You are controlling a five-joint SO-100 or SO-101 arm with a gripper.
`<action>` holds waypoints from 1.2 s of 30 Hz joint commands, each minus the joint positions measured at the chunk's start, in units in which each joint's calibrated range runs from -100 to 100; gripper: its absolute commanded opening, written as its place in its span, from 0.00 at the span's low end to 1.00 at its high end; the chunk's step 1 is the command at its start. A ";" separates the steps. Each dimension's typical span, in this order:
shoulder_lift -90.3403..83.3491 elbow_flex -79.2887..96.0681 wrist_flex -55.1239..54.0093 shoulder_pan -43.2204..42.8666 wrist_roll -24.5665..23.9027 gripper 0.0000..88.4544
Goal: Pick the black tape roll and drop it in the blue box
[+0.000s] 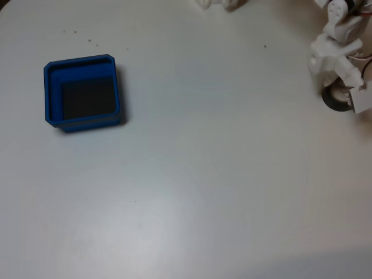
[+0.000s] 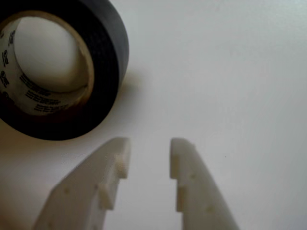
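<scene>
In the wrist view we see our gripper [image 2: 148, 155] parted with nothing between its white fingers [image 2: 112, 165], the tape [image 2: 103, 72] lying flat on the table [image 2: 230, 72] just beyond the left fingertip. In the fixed view, the tape [image 1: 332, 100] sits far right, well apart from the box [image 1: 51, 96].

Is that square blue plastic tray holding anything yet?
Empty: the square blue plastic tray shows only its bare dark floor, while the black tape roll lies outside on the table.
</scene>
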 commanded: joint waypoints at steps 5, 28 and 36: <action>-0.46 -4.07 -0.56 0.02 0.28 0.21; 2.30 -4.07 -7.74 -3.60 0.28 0.21; 2.38 -3.98 -7.74 -3.60 0.19 0.21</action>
